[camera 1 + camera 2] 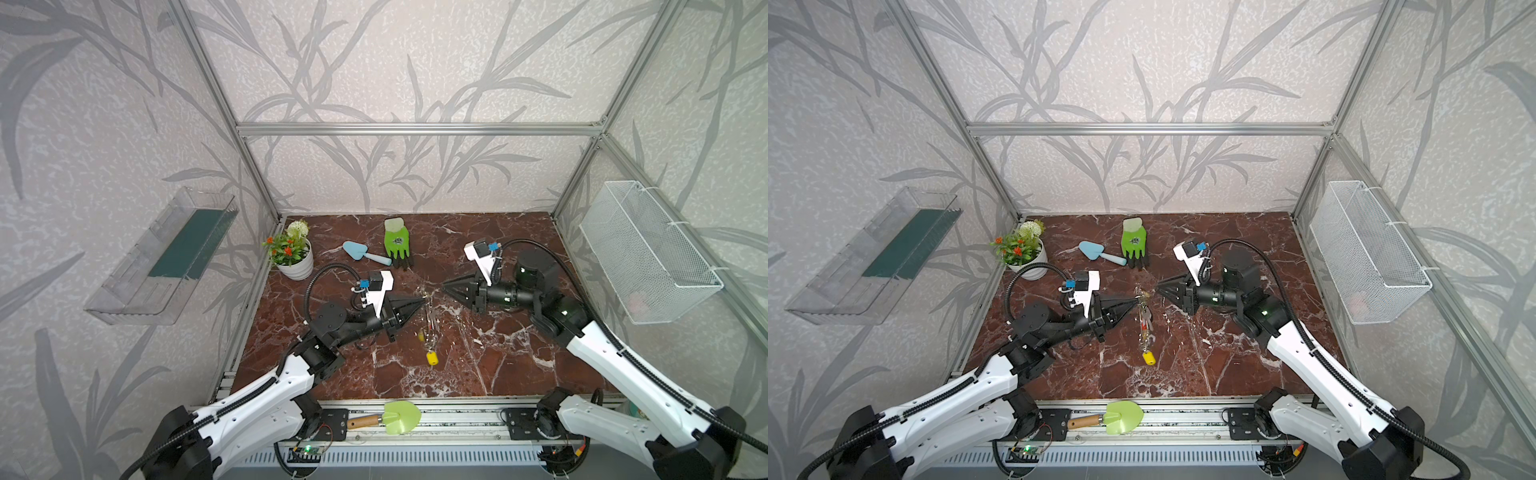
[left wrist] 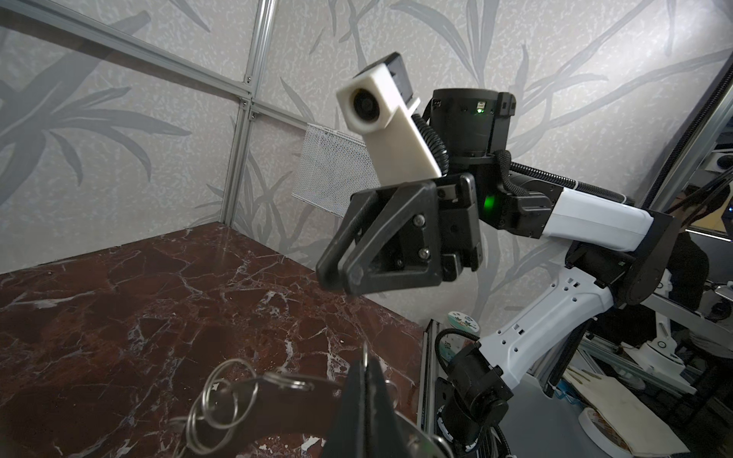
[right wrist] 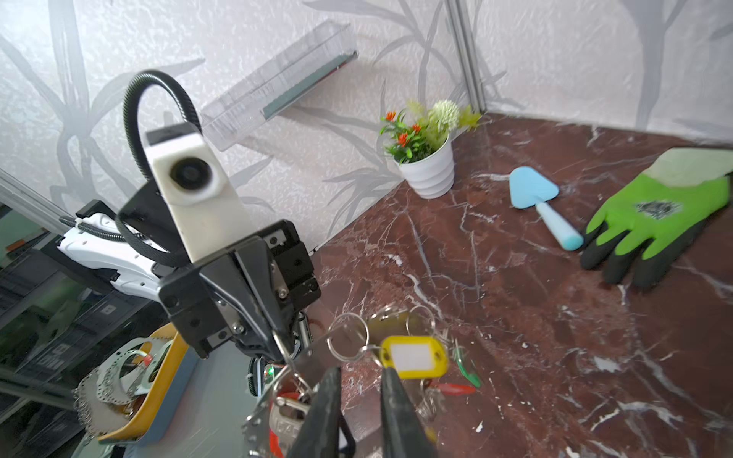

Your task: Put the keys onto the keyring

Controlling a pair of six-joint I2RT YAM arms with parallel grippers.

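Got the left gripper (image 1: 420,300) pressed tight on the rim of the keyring (image 1: 1144,320), held up off the marble table (image 1: 507,365) around the middle. Hangs edge-on from those fingertips in both top views, so reads as a thin blurry strip more than a ring. Loads of keys (image 3: 286,415) dangling off it on little split rings (image 2: 222,396), with a yellow tag (image 1: 432,357) lowest of the bunch, plus red and green tags in the right wrist view.

Facing it from the other side: the right gripper (image 1: 444,286), jaws a bit apart, fingers (image 3: 323,408) with clear daylight between them and nothing pinched. Near the keyring but apart from it in the top views. Can't tell from the right wrist view whether the yellow tag touches a fingertip.

Further back: green glove (image 1: 397,245), blue trowel (image 1: 361,251), white flowerpot (image 1: 297,266). Green shovel (image 1: 401,417) parked on the front rail.
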